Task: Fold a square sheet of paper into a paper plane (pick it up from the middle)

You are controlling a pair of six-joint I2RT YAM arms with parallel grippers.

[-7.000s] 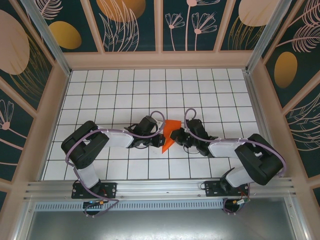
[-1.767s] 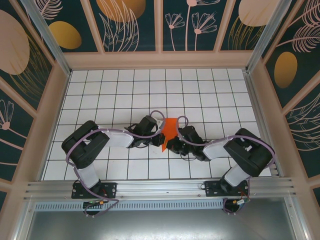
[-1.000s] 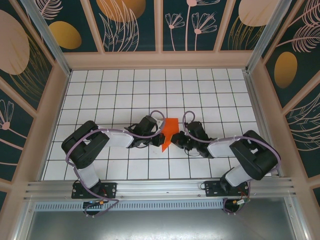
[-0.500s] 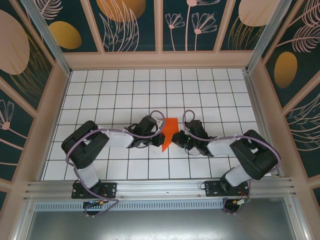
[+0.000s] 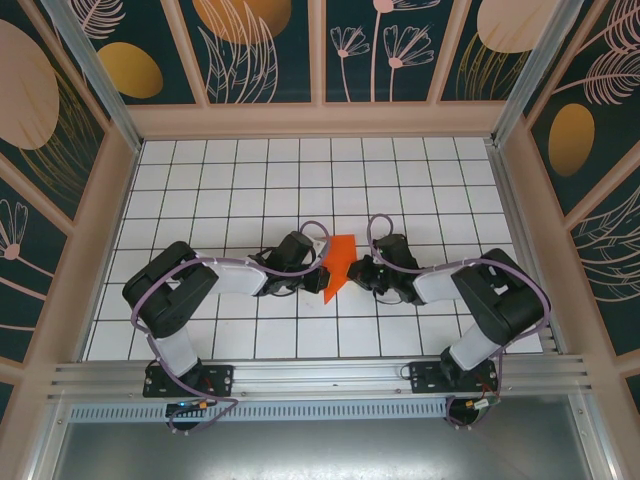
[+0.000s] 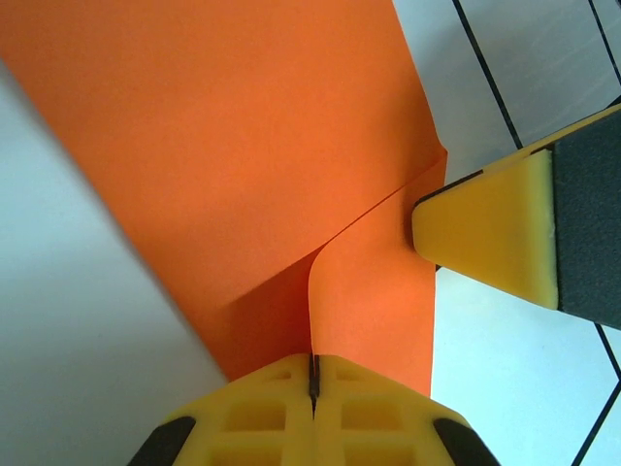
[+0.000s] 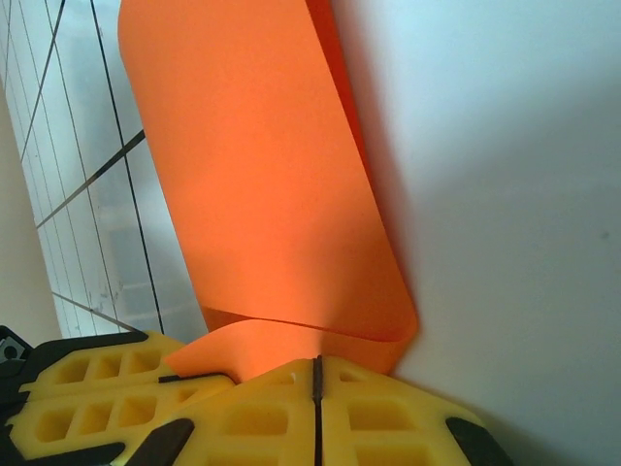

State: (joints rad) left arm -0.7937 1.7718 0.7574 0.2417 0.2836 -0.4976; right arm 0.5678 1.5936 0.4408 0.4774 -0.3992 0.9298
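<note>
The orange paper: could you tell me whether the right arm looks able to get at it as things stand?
Yes, it seems so: the right gripper is shut and pressing on an edge of the orange paper, facing the left gripper, which pinches it; nothing lies between.

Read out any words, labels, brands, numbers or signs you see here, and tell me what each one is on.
There is no readable text. The orange paper is blank, the white tiled table carries only grid lines, and the walls show leaf and flower patterns without lettering.
</note>
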